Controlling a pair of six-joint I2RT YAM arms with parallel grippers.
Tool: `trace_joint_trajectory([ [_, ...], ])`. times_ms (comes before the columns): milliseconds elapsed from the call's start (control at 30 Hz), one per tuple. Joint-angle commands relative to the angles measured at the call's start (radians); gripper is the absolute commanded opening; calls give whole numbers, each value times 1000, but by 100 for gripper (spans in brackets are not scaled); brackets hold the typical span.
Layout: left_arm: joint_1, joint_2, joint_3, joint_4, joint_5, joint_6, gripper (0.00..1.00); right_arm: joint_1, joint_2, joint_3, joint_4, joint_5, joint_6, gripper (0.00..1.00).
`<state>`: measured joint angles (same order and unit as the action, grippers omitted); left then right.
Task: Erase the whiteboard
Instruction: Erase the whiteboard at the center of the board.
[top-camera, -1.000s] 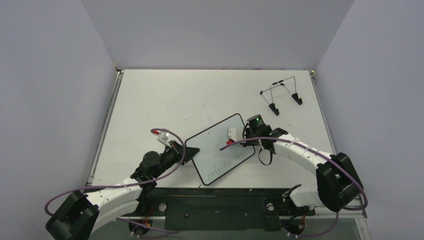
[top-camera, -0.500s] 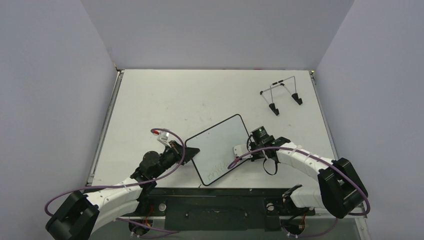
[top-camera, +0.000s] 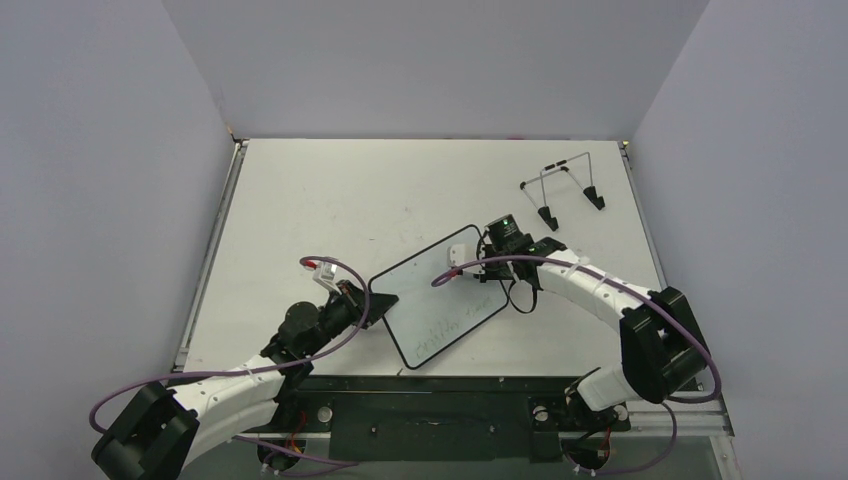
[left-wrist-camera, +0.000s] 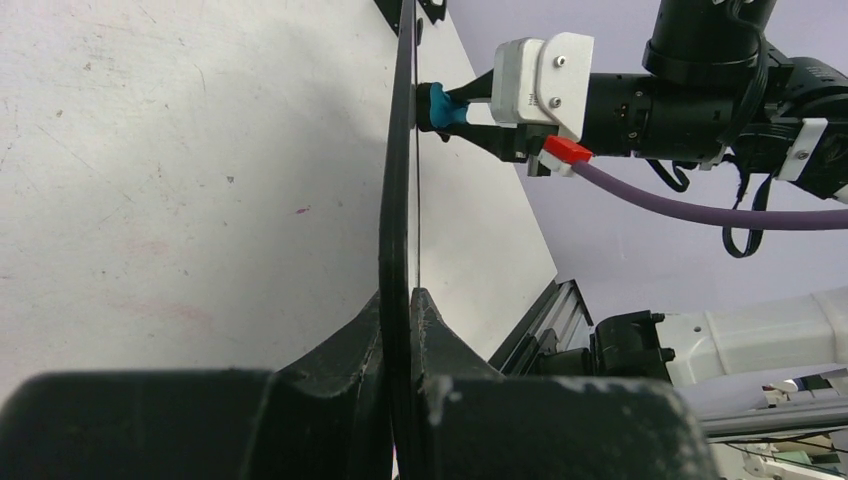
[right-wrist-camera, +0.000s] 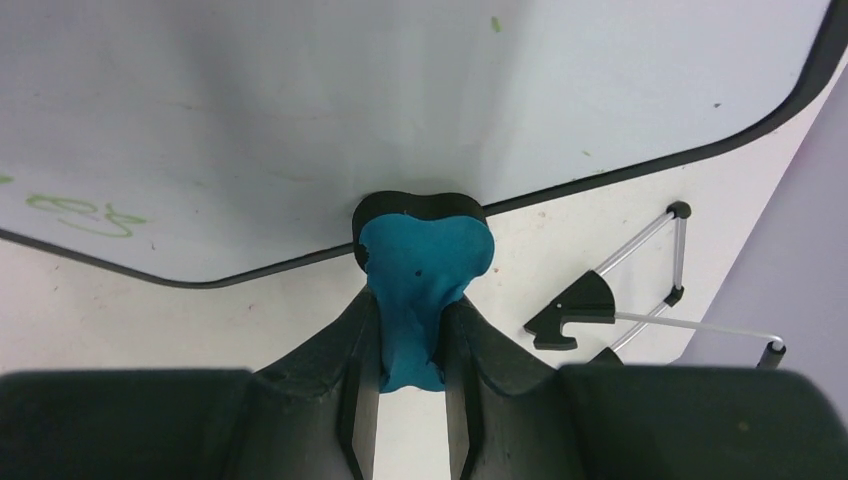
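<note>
Whiteboard (top-camera: 440, 300) edge pinched by left claw (left-wrist-camera: 402, 300); eraser (right-wrist-camera: 425, 270) at opposite rim.

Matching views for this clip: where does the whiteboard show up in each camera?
Top external: the whiteboard sits diagonally at front centre, between the arms.
Left wrist: edge-on, a thin dark vertical strip mid-frame, pinched in the left gripper.
Right wrist: fills the upper frame, black rim curving across.
Shared landmark: the blue eraser, touching the board in both wrist views; not made out from above.
</note>
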<state>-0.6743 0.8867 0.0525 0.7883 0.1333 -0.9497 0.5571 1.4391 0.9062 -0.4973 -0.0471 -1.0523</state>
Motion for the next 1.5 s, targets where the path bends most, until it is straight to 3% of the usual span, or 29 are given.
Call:
trace_joint_trajectory([
  [0, -4, -15, 39, 115, 62, -6, 0, -4, 27, -6, 58, 83, 40, 0],
  [167, -2, -25, 37, 110, 58, 2, 0, -8, -57, -179, -51, -22, -134, 0],
  [333, -2, -13, 37, 124, 60, 2, 0, -2, -107, -257, -90, -42, -160, 0],
  [633, -2, 13, 27, 164, 62, -19, 0, 34, -21, 22, -20, -109, 180, 0],
  [733, -2, 7, 27, 169, 54, -17, 0, 98, 19, 91, -41, -129, 251, 0],
  [967, -1, -48, 23, 159, 33, -26, 0, 198, -48, 5, -28, -142, 252, 0],
  [1133, -1, -92, 2, 159, -28, -38, 0, 11, -43, 5, 64, -45, 443, 0],
  [1233, -2, -105, -5, 178, -51, -48, 0, -22, -1, 24, 60, -34, 502, 0],
  [1467, -4, -92, -6, 205, -80, -64, 0, 179, 26, 86, -66, -234, 469, 0],
])
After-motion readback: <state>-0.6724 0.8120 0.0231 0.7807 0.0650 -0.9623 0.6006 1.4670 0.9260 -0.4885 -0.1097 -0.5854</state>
